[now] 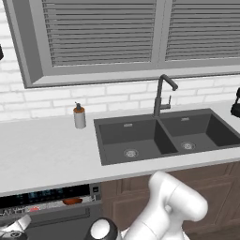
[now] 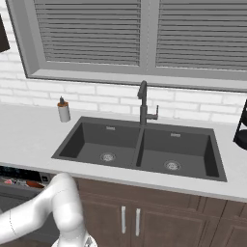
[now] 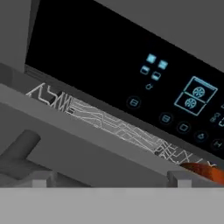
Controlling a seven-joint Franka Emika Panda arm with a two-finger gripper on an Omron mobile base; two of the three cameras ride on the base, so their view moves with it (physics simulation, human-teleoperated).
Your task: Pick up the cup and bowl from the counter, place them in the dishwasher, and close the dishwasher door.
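At the far left of the left base view, low down, the white arm's two-finger gripper (image 1: 14, 229) hangs in front of the dishwasher (image 1: 47, 194), an under-counter appliance with a black control strip carrying small blue lit marks; its jaws stand wide apart and hold nothing. Just right of it, the dark flat dishwasher door (image 1: 65, 218) is nearly up, with only a narrow gap left below the strip, and through that gap show grey wire racks (image 3: 109, 124) and a reddish-brown shape that is probably the shallow round bowl (image 1: 72, 201) (the small white cup cannot be made out for certain; a faint red spot further left in the gap may be it). Above lies the long light grey-white counter (image 1: 42, 150), bare of dishes, with a grey soap dispenser with a brown top (image 1: 79, 116) standing on it, then the dark grey double sink (image 1: 164, 136) and its dark tap (image 1: 161, 96). Loading looks done and closing is the step in hand. The risk is a door left ajar: a push landing high on the panel or the handle bar could slip off, or the open fingers could catch in the gap.
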